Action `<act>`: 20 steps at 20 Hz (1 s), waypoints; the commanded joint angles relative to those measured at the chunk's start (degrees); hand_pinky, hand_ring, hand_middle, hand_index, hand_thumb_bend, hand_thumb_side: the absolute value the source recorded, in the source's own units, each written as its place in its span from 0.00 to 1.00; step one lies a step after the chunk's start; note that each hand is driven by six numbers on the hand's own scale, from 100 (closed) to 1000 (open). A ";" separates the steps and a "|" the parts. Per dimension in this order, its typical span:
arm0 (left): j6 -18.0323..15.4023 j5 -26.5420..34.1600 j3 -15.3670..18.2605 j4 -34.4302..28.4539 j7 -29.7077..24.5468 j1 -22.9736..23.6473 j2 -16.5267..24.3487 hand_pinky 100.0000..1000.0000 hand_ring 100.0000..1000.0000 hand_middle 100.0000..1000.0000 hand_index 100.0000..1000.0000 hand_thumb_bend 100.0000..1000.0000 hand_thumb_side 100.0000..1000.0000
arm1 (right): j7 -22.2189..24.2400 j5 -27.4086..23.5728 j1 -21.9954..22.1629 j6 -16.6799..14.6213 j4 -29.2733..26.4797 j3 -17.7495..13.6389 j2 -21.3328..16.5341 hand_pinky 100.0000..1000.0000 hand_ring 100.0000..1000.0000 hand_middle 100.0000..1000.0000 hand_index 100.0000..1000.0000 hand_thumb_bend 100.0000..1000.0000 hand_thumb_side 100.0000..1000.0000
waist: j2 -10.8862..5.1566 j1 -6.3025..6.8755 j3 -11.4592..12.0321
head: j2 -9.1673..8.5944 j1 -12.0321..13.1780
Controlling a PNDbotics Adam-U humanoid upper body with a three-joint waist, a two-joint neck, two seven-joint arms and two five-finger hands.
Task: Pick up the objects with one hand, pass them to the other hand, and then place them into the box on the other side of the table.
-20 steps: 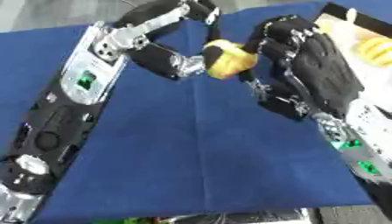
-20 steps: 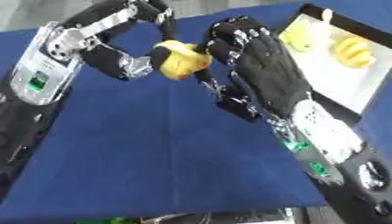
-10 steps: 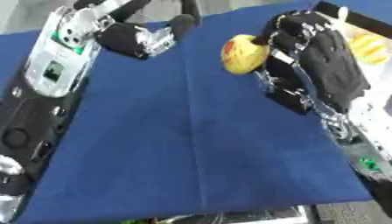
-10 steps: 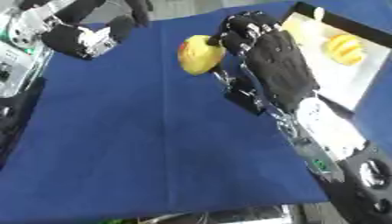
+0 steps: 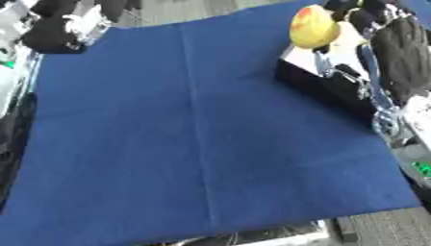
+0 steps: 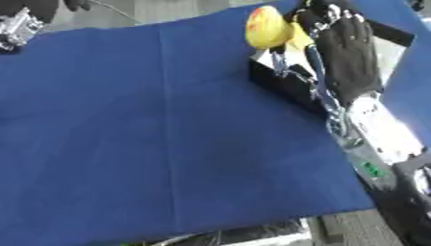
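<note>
Yellow and smooth, with a red blush near its top, the rounded egg-shaped fruit point(image 6: 269, 26) sits in my right robot hand point(image 6: 343, 50), whose black fingers curl round its far side. I hold it over the near left corner of the black-walled rectangular box point(image 6: 282, 79) with the pale inside, at the right of the table. The fruit's long axis lies nearly level, tipped a little, with the narrower end to the right. The back of my right robot hand is a dark, matte glove-like surface, and silver metal links and a glossy white forearm shell run down from it toward the lower right. A deep blue cloth point(image 5: 185, 144) covers the table, flat but for a soft fold line running from far to near. My left robot hand point(image 5: 63, 29) shows at the upper left corner, black and silver, its fingers curled on nothing.
</note>
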 commanded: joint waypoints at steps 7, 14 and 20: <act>3.53 2.18 8.38 -4.02 4.45 9.32 2.32 0.63 0.44 0.32 0.52 0.00 0.64 | 0.25 -17.71 0.20 10.96 15.23 -4.31 -10.33 0.59 0.87 0.73 0.74 0.00 0.13 | -1.52 0.03 2.19 | -0.15 -4.79; 5.63 1.89 11.13 -6.02 4.94 13.66 0.36 0.63 0.44 0.33 0.52 0.00 0.67 | 17.65 -9.79 1.44 12.69 19.80 -5.29 -14.07 0.86 0.96 0.90 1.00 0.00 0.34 | -1.51 -0.72 2.99 | -0.15 -5.57; 7.10 1.78 12.38 -6.36 5.23 16.00 -1.46 0.63 0.44 0.32 0.51 0.00 0.69 | 18.88 3.15 3.32 12.52 4.45 -10.66 -10.37 0.78 0.88 0.88 0.99 0.00 0.00 | -1.82 -1.24 2.11 | -0.15 -2.07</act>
